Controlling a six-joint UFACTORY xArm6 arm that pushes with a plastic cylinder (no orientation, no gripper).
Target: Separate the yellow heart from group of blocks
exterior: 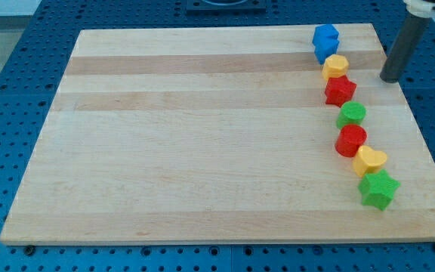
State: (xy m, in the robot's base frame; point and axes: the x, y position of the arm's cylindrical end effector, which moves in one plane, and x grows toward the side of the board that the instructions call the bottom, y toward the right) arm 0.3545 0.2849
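Camera view showed the yellow heart (pixel 369 160) wedged between the red cylinder (pixel 350 140) and green star (pixel 378 189), near the board's (pixel 202 151) right edge. My tip (pixel 390 78), a bare rod grasping nothing, stood well apart, probably positioned for approach from the right.
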